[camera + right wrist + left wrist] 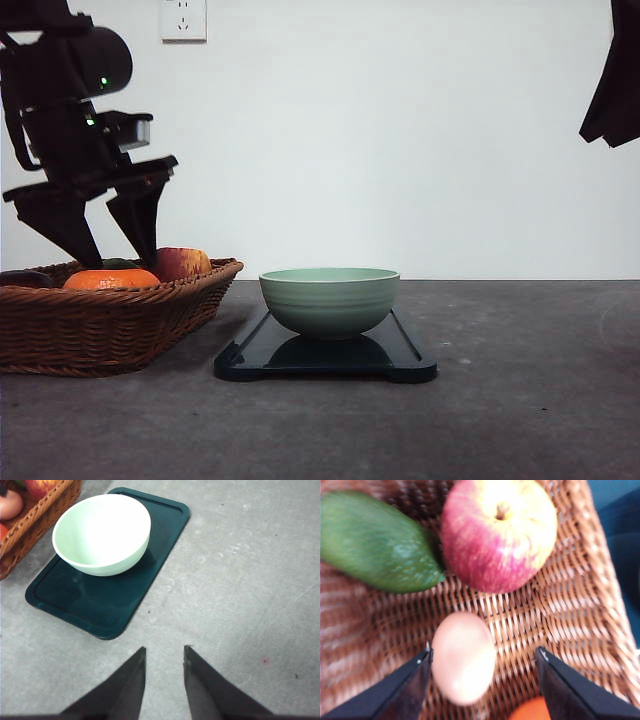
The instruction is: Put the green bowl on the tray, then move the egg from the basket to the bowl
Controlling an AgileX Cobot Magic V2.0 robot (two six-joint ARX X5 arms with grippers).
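Note:
The pale green bowl [330, 300] stands upright and empty on the dark tray [325, 358], also seen as bowl [102, 532] on tray [107, 585]. The tan egg [463, 657] lies on the woven floor of the brown basket [580, 595]. My left gripper [482, 655] is open over the basket [100, 325], one finger close beside the egg and the other well clear of it. My right gripper [164, 650] hangs open above bare table, beside the tray's near corner, holding nothing.
In the basket with the egg lie a red-yellow apple [499, 532], a green fruit [375, 540] and an orange [110, 280]. The grey table [240, 580] stretches to the right of the tray. A white wall stands behind.

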